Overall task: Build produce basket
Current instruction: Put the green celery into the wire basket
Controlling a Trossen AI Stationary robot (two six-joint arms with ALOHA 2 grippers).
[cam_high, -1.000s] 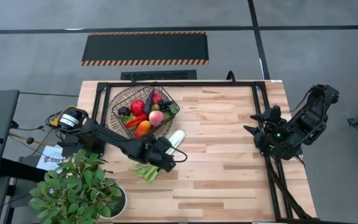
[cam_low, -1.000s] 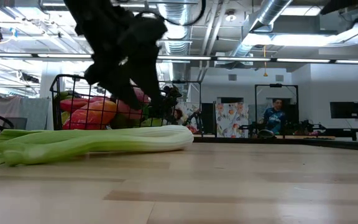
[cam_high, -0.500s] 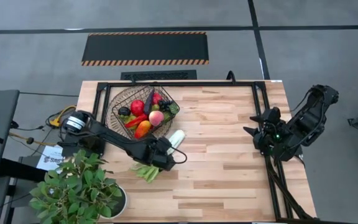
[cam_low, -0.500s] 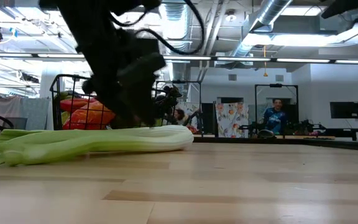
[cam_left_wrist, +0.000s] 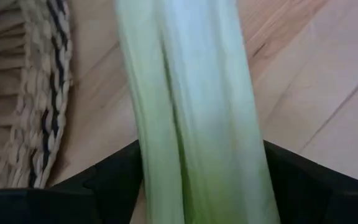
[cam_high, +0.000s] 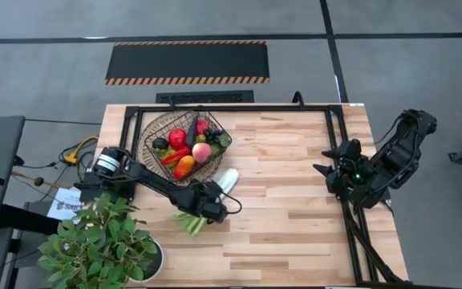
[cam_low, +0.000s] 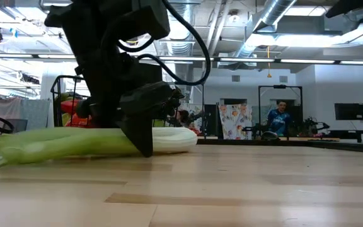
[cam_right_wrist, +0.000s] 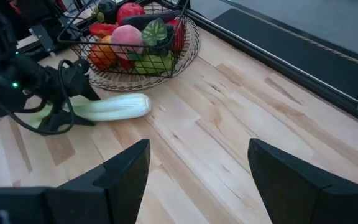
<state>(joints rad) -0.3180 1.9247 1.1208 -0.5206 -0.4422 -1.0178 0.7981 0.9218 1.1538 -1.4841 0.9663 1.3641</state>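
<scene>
Celery stalk (cam_low: 62, 142): long, pale green-white

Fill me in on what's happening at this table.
The left gripper is down at the table, its open fingers straddling the celery stalk lying just outside the basket. The basket already holds apples, a peach and other produce. The right gripper waits, open, at the table's right edge.

A leafy potted plant (cam_high: 95, 245) stands at the wooden table's (cam_high: 295, 201) corner, a hazard-striped mat (cam_high: 187, 62) beyond it.
</scene>
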